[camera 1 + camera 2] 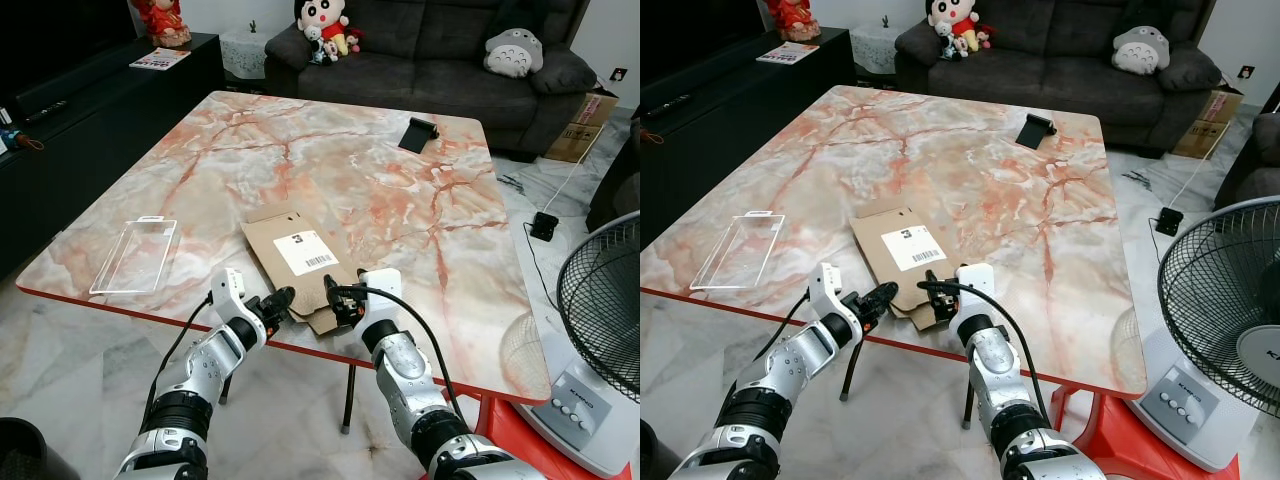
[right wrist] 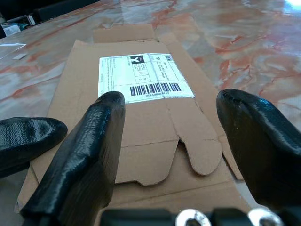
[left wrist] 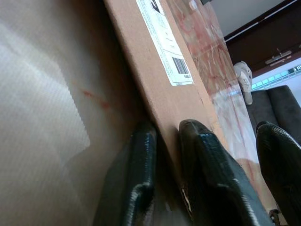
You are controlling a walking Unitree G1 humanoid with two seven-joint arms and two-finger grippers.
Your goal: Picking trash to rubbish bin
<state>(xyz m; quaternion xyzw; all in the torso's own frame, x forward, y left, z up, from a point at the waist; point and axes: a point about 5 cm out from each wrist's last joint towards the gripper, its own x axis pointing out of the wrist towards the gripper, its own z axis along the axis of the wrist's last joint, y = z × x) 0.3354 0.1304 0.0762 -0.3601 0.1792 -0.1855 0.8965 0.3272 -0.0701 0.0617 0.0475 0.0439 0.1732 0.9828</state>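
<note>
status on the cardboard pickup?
Left gripper pinching the near edge of the flattened cardboard. Right gripper open, fingers over the same edge. Cardboard flat on the marble table. Nothing in the way.

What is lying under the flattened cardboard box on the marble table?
The flattened cardboard box rests directly on the marble table. At its near edge the left gripper pinches it, one finger beneath. Whether anything else lies under the box is hidden.

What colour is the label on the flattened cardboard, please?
The label is white with black print and a barcode, clearest in the right wrist view.
</note>
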